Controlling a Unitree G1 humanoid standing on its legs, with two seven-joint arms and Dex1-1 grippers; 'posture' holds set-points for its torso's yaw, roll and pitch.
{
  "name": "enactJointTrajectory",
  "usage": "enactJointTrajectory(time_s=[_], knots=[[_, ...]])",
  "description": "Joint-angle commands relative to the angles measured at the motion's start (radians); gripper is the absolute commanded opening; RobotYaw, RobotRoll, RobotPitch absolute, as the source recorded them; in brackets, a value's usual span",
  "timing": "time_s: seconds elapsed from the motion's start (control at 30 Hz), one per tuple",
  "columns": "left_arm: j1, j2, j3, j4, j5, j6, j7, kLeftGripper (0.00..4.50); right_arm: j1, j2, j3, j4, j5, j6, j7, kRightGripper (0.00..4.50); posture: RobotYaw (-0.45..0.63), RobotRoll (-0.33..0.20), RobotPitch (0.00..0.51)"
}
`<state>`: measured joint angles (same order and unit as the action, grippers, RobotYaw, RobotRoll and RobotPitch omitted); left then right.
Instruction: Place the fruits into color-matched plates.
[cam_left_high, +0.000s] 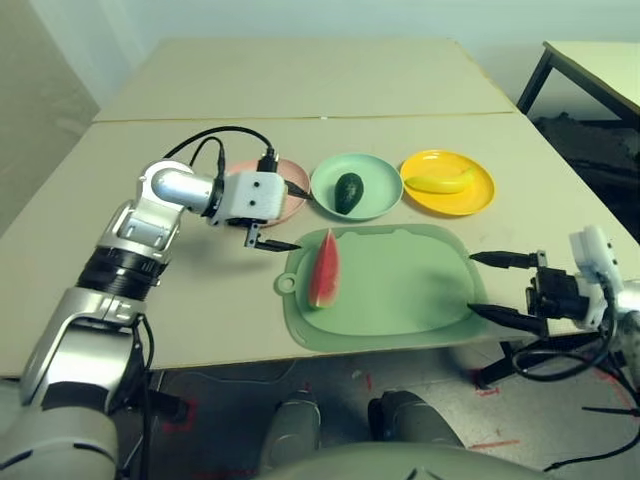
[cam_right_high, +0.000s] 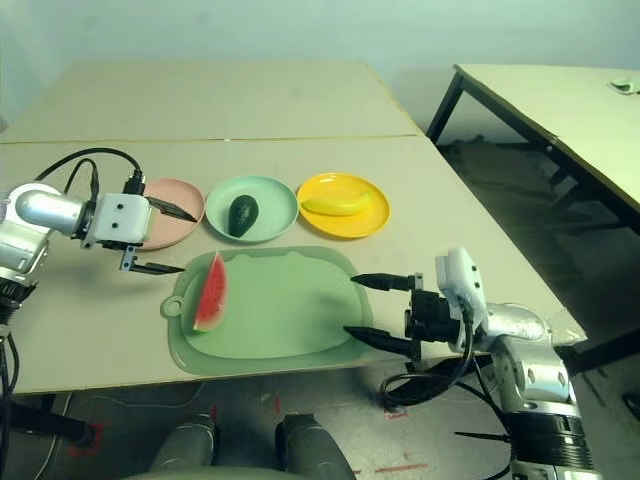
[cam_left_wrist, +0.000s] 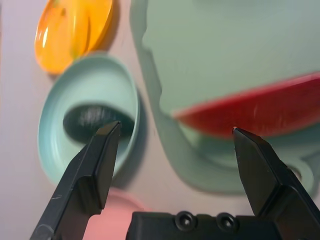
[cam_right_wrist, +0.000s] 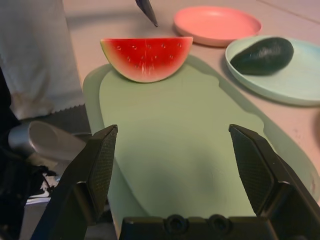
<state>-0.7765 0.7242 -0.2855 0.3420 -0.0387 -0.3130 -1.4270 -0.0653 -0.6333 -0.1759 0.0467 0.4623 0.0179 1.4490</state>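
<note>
My left arm (cam_left_high: 105, 270) reaches forward over the left of the table (cam_left_high: 180, 310), its wrist bent inward so that my left pincer (cam_left_high: 303, 221) points across to the right, over the stretch between the pink plate and the cutting board. Its two black fingers are spread wide with nothing between them. My right arm (cam_right_high: 535, 370) comes in from the right, and my right pincer (cam_right_high: 348, 305) points left over the right end of the cutting board (cam_left_high: 410, 285), its fingers also well parted and empty.

The watermelon wedge (cam_left_high: 325, 270) lies on the left part of that board, near the ring tab, rind down with its red flesh showing. The avocado (cam_left_high: 349, 193) sits in the mint green plate (cam_left_high: 382, 180), and the banana (cam_left_high: 440, 182) rests in the yellow plate (cam_left_high: 470, 200).

My left pincer and wrist cover part of the pink plate (cam_right_high: 176, 187); the parts I can see are bare, and the right wrist view shows the covered part is bare too. The left eye view cuts off my right forearm at its edge, and the left wrist view crops the wedge's far end and much of the yellow plate
</note>
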Motion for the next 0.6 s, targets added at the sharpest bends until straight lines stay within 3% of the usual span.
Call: enactJointTrajectory(time_s=[0.03,0.2,0.37,0.6], knots=[[-0.022,-0.018,-0.02,-0.01,-0.033,-0.014,-0.062,4.5,0.001,-0.01,0.025,0.038,-0.02,-0.054,0.007,4.46,0.01,0.0,0.065],[-0.017,0.005,-0.063,-0.075,-0.059,0.013,-0.177,4.5,0.004,-0.013,0.03,0.038,-0.014,-0.06,-0.016,4.46,-0.01,0.0,0.058],[-0.038,0.062,-0.164,-0.089,-0.086,0.011,-0.187,4.5,-0.005,-0.012,0.041,0.038,-0.015,-0.073,-0.041,4.46,-0.02,0.0,0.052],[-0.049,0.008,-0.202,-0.004,-0.035,-0.07,-0.187,4.5,-0.002,-0.011,0.057,0.018,-0.009,-0.064,-0.074,4.46,-0.02,0.0,0.05]])
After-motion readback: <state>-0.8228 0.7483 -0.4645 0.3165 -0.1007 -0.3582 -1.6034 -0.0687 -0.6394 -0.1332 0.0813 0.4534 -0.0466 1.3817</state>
